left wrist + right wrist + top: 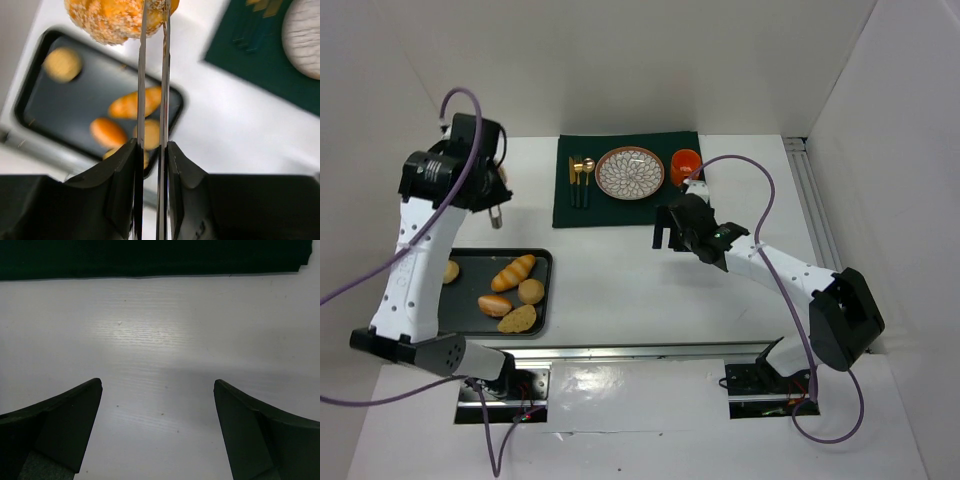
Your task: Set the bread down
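step: carry. I have one roll (107,17) lifted clear of the tray (470,262); placing not yet done.
left gripper (152,145): clamped on tongs (141,75), blades nearly together, tips pinching the roll.
roll: in the air at the tong tips, just past the tray's far edge, touching nothing else I can see.
right gripper (157,382): jaws wide apart, holding nothing, low over bare table well right of the tray.
other breads (513,271): five pieces lying on the tray.
target, my guess: plate (630,172) on the green mat (570,210), far-right of the tray.
next: I swing the left arm away from the tray toward the plate, keep the squeeze steady, lower over the plate's middle, then ease the tongs apart.
risk: the pinch sits on the roll's edge, so it could slip on the way.
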